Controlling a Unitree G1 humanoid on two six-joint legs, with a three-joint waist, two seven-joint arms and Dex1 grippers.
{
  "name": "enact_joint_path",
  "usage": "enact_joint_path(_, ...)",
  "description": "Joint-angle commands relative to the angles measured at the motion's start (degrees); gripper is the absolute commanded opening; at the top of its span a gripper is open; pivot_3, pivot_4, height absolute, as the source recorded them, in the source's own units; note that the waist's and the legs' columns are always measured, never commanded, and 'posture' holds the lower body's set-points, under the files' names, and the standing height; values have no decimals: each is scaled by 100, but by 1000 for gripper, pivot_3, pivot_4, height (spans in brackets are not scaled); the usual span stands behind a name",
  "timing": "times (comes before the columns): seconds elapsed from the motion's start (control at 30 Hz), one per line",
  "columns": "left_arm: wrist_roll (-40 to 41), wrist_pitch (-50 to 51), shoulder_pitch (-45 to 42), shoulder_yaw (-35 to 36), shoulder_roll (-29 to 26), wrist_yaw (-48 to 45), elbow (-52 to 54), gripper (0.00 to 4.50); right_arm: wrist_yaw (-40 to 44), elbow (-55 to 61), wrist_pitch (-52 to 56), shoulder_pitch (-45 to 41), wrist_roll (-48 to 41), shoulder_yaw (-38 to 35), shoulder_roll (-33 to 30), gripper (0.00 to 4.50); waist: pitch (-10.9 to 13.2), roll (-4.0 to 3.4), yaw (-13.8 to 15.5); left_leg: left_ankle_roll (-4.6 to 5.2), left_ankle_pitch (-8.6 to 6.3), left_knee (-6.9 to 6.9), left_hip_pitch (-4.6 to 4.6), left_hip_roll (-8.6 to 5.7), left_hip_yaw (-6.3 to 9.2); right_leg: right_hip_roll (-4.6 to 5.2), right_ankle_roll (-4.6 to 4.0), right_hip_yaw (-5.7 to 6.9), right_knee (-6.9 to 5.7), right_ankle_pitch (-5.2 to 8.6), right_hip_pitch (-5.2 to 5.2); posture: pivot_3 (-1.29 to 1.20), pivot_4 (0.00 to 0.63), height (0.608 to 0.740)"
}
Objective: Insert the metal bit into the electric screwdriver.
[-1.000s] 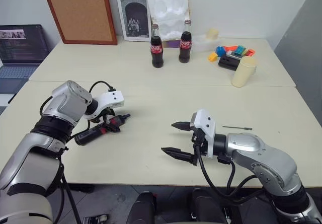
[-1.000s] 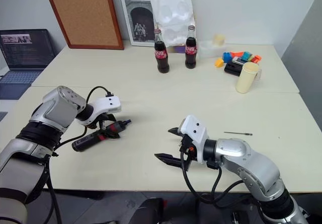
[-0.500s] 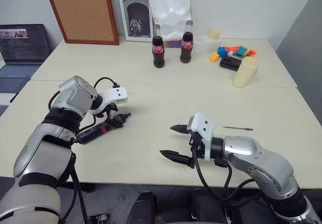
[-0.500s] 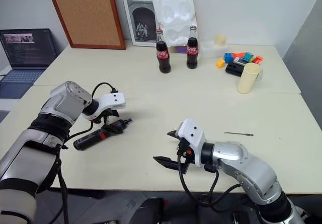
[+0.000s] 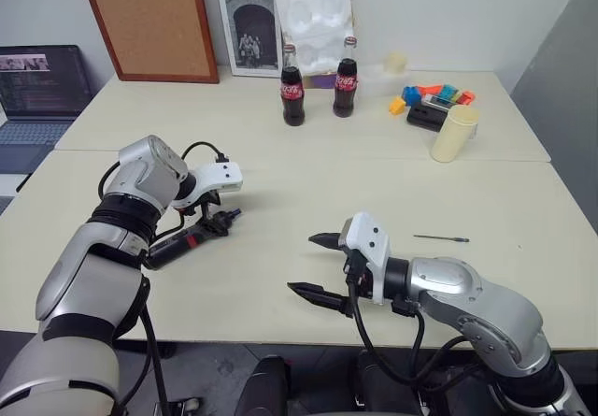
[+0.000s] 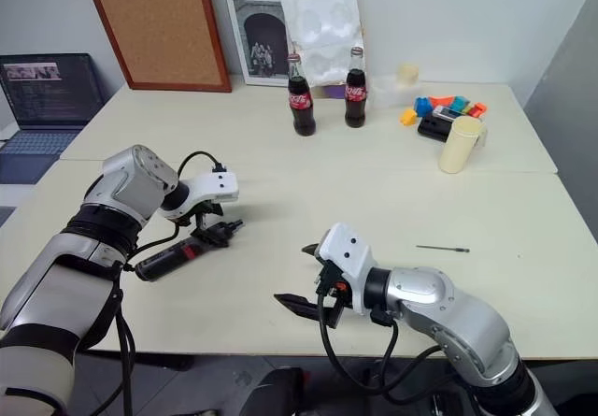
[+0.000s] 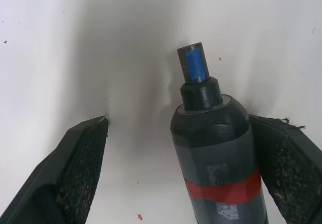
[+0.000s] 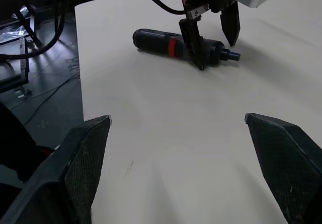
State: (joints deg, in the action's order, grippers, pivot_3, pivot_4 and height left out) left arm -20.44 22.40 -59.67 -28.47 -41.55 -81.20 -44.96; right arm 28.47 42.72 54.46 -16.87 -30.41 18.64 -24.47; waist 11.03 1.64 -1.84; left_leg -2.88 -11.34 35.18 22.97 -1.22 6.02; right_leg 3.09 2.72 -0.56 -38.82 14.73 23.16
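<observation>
The left pincer (image 7: 176, 168) is spread astride the electric screwdriver (image 5: 190, 240) (long axis near-left to far-right); the metal bit (image 5: 440, 238) lies right of the spread, empty right pincer (image 5: 311, 266).

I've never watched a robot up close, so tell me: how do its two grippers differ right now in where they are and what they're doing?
The left gripper points steeply down, its open fingers straddling the electric screwdriver; the right gripper points nearly level and sideways, with nothing between its fingers. The left is down at the table; the right hangs above the table's near edge, far from the metal bit. Both are wide open and hold nothing.
</observation>
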Motion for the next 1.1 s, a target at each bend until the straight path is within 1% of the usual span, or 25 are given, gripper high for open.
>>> enact_joint_path(0.03, -110, 141, 123, -37, 42, 19, -147, 4500, -97, 304, 147, -163, -189, -191, 55, 4475, 0, 0, 0, 0, 0, 0, 0, 0, 0, 0, 0, 0, -1, 0, 0, 0, 150, 740)
enact_joint_path(0.1, -80, 168, 129, 10, 65, 44, -161, 4123, -119, 332, 225, -214, -243, -230, 68, 4500, -1, -1, 0, 0, 0, 0, -1, 0, 0, 0, 0, -1, -1, 0, 0, 0, 150, 740)
enact_joint_path(0.13, -74, 173, 127, 22, 68, 46, -164, 4057, -126, 341, 263, -239, -275, -257, 68, 4500, -1, -2, 0, 0, 0, 0, -1, 0, 0, 0, 0, -1, -1, 0, 0, 0, 150, 740)
enact_joint_path(0.27, -71, 185, 130, 53, 64, 30, -146, 3202, -150, 356, 347, -287, -368, -326, 42, 4500, -1, -2, 0, 0, 0, 0, -1, 1, 2, 0, 0, 1, -1, 0, 0, 0, 150, 740)
enact_joint_path(0.33, -61, 209, 145, 62, 30, -26, -80, 2868, -154, 360, 357, -279, -393, -357, 22, 4500, -1, -2, 0, 0, 0, 0, -1, 1, 1, 0, 0, 1, -1, 0, 0, 0, 150, 740)
enact_joint_path(0.47, -22, 319, 309, 82, -177, -307, 300, 2004, -148, 352, 332, -242, -421, -411, -4, 4500, -1, -2, -11, 0, 0, 0, 0, 1, 0, 0, 0, 0, 0, 0, 1, 0, 150, 740)
enact_joint_path(0.53, 21, 405, 414, 124, -329, -482, 560, 1789, -122, 331, 293, -208, -407, -417, -36, 4500, -1, -2, -42, 0, 0, -2, 0, 2, -2, 0, -1, -2, 1, 1, 2, 0, 150, 740)
enact_joint_path(0.6, 71, 518, 489, 178, -440, -596, 800, 1709, -104, 308, 263, -190, -391, -417, -59, 4500, -1, -2, -81, 0, 0, -9, 1, 4, -2, -1, -2, -3, 7, 1, 4, 0, 150, 740)
enact_joint_path(0.8, 419, 905, 552, 420, -601, -902, 1471, 1690, -56, 200, 148, -189, -331, -356, -86, 4500, 0, -1, -129, 1, -1, -19, 8, 5, -3, -3, -2, -1, 24, 3, 8, 0, 150, 740)
enact_joint_path(0.87, 875, 1151, 468, 543, -701, -1076, 1857, 1689, -37, 152, 112, -211, -297, -322, -83, 4500, 5, 7, -125, 1, -1, -19, 13, 4, 0, -2, -1, 2, 27, 3, 9, 0, 150, 740)
enact_joint_path(0.9, 977, 1208, 440, 559, -741, -1115, 1968, 1689, -22, 129, 86, -214, -279, -308, -91, 4500, 12, 18, -124, 1, -1, -19, 16, 4, 0, -2, -1, 2, 27, 3, 12, 0, 150, 740)
enact_joint_path(1.1, 1903, 1737, 250, 885, -696, -1129, 2569, 1689, 214, -252, -398, -69, -3, -180, -231, 4500, 14, 21, -101, 0, -1, -17, 26, 3, 9, -1, -1, 12, 30, 3, 14, 0, 150, 740)
